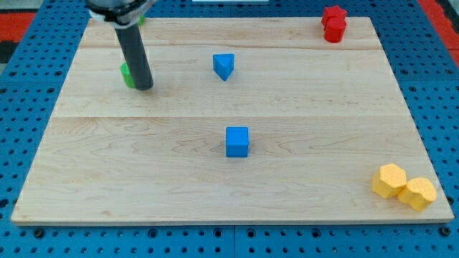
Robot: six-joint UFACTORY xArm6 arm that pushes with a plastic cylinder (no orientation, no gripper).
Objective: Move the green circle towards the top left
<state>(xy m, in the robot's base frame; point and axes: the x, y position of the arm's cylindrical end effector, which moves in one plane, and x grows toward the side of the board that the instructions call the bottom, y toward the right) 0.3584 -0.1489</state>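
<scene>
The green circle (127, 74) lies in the upper left part of the wooden board (143, 165), mostly hidden behind my rod. My tip (145, 87) rests on the board just to the right of it and a little below, touching or nearly touching it. A second green piece (142, 21) peeks out at the board's top edge behind the arm; its shape cannot be made out.
A blue triangular block (224, 66) lies right of my tip. A blue cube (237, 141) sits mid-board. Two red blocks (334, 24) stand at the top right corner. Two yellow blocks (404, 187) lie at the bottom right corner.
</scene>
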